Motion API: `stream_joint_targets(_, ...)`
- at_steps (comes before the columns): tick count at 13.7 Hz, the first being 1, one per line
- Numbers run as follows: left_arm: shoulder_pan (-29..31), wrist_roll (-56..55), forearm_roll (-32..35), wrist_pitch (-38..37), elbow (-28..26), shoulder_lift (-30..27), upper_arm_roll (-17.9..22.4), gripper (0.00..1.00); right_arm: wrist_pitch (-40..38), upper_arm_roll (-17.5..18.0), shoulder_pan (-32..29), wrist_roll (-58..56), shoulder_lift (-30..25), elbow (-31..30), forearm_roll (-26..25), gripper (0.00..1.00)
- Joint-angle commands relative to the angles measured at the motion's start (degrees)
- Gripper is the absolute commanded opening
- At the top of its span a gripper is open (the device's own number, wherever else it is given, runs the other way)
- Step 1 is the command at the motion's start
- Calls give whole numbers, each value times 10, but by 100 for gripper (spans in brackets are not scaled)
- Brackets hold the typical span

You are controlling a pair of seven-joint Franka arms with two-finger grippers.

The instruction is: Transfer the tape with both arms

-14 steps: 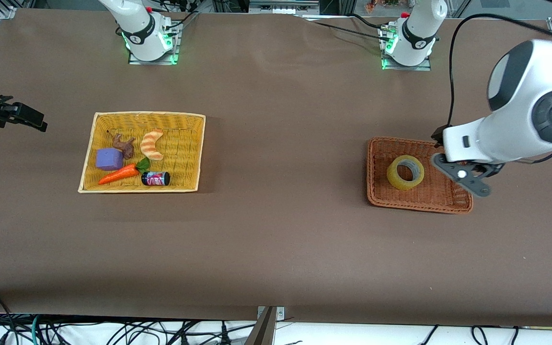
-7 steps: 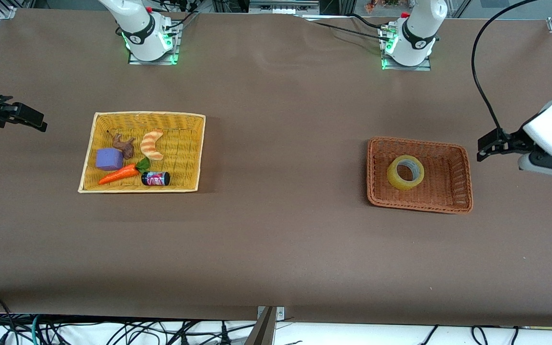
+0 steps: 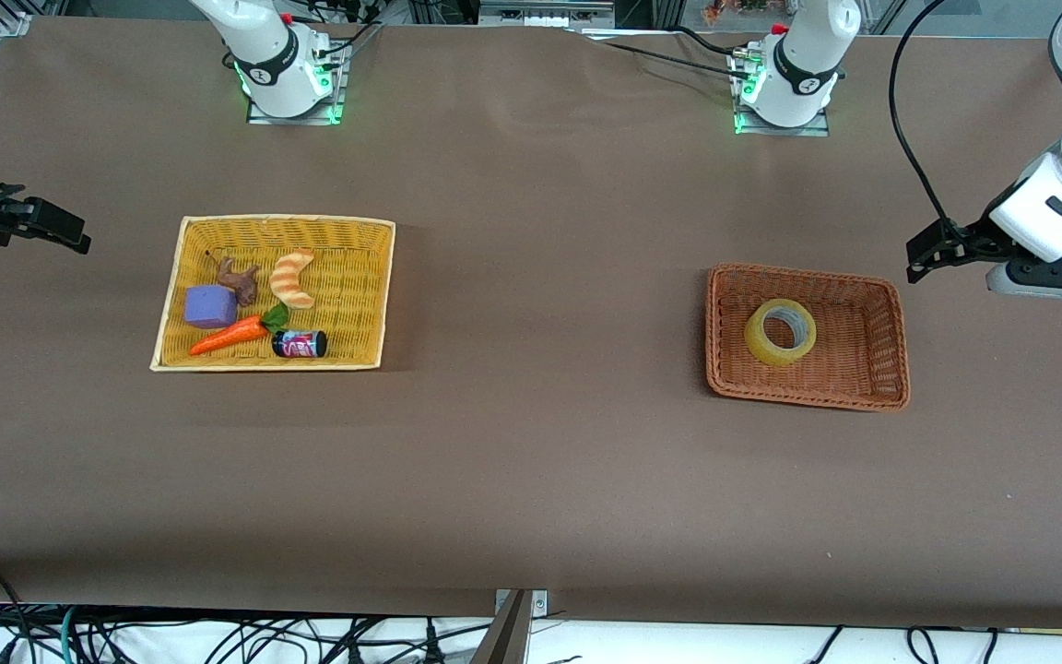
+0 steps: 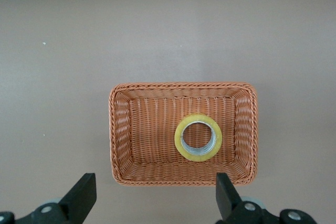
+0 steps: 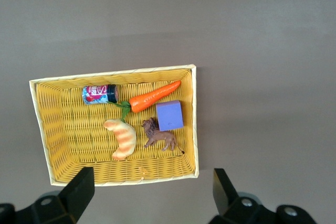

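Tape [image 3: 780, 332] — translucent yellowish ring, wide grey hole — lies flat in brown basket [image 3: 881, 304]. Left gripper [image 4: 152, 203] and right gripper [image 5: 149, 198] both spread wide, holding nothing.

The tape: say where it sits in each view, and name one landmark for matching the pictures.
Front view: the tape lies flat in the brown basket, toward the left arm's end of the table.
Left wrist view: the tape shows inside the same basket, off its centre.
Right wrist view: not in it; only the yellow basket of toys shows.
Shared landmark: the brown basket's woven rim.
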Motion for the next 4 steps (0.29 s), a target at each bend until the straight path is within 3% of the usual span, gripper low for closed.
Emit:
stream_joint_targets(1, -4, -13, 10, -9, 12, -1, -1, 100, -5, -1, -1, -7, 4, 12, 10, 100)
stream_joint_targets(4, -4, -13, 9, -11, 16, -1, -2, 100, -5, -2, -1, -7, 4, 12, 10, 100)
